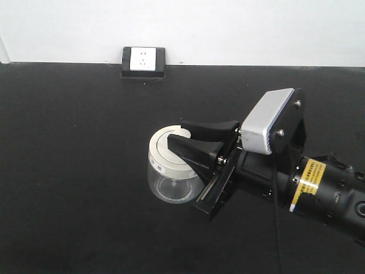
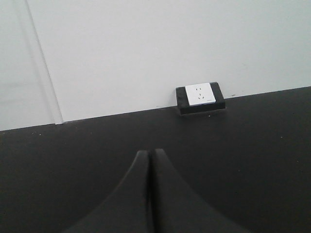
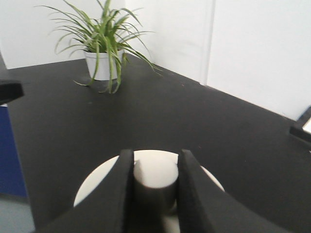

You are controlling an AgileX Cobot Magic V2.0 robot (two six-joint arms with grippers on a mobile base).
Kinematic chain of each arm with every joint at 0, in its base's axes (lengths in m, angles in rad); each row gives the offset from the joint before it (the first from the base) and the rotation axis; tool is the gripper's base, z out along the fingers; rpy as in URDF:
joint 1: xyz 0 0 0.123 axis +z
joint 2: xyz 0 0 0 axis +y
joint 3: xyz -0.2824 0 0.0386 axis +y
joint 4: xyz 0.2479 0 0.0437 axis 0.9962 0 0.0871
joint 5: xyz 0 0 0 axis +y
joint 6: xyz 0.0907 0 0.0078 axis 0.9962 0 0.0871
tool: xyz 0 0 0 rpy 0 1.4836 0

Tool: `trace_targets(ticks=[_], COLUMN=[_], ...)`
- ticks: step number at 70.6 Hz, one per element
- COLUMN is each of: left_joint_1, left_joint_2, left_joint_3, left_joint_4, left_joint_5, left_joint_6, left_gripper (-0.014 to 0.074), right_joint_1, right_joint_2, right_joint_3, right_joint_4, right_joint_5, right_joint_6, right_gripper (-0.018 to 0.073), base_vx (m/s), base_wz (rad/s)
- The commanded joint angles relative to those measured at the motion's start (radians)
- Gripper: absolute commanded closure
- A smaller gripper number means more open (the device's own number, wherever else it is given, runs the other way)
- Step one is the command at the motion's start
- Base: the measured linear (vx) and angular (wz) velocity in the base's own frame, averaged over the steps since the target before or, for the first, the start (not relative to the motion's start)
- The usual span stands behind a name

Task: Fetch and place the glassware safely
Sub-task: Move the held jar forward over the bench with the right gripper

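Jaws of the right gripper [image 1: 181, 135] are drawn in narrow and pinch the knob [image 3: 155, 178] at the centre of the lid [image 1: 164, 149], one black finger on each side, as the right wrist view shows. Those of the left gripper [image 2: 149, 154] are pressed together with nothing between them, low over bare worktop [image 1: 68, 171] and facing the socket box [image 1: 143, 61] at the back edge. The jar [image 1: 169, 184] is near the middle of the worktop, well apart from the back edge and the socket box. I cannot tell whether its base rests on the surface or hangs just clear. It looks small and light, but the glass is stiff, smooth and breakable, and the lid may only sit loosely on the rim. A hold on the knob alone could let the glass drop away. Gripping around the lid's rim or the glass body would probably be safer, with slow, level travel and a gentle set-down.
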Motion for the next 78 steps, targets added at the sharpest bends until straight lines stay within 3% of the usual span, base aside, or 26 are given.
trace_targets(ticks=[1,18,31,48,58,78], left_joint_1=[-0.006,-0.006,-0.006,-0.006,-0.006,-0.006], left_joint_2=[0.011,0.011,0.011,0.011,0.011,0.011], left_joint_3=[-0.028,-0.028,-0.028,-0.028,-0.028,-0.028], left_joint_4=[-0.010,-0.010,-0.010,-0.010,-0.010,-0.010], left_joint_5=[-0.075,-0.075,-0.075,-0.075,-0.075,-0.075], left_joint_6=[-0.008,-0.008,-0.008,-0.008,-0.008,-0.008], left_gripper=[0.0603,0.0603,0.0603,0.0603,0.0603,0.0603], right_joint_1=[-0.006,-0.046,-0.187,-0.383,-0.435,-0.437], right_joint_2=[0.006,0.114,0.214,0.390,0.482,0.636], right_joint_3=[-0.032,-0.036,-0.036,-0.050,-0.132,-0.297], right_joint_4=[0.065,0.091,0.066,-0.071,-0.180,-0.188], right_joint_5=[-0.077,-0.167,-0.376,-0.626,-0.635,-0.614], right_joint_6=[-0.082,-0.159,-0.164,-0.173,-0.188,-0.191], right_gripper=[0.0560,0.0560,0.0560,0.0560,0.0560,0.0560], base_vx=[0.00,0.00,0.00,0.00,0.00,0.00], base_wz=[0.00,0.00,0.00,0.00,0.00,0.00])
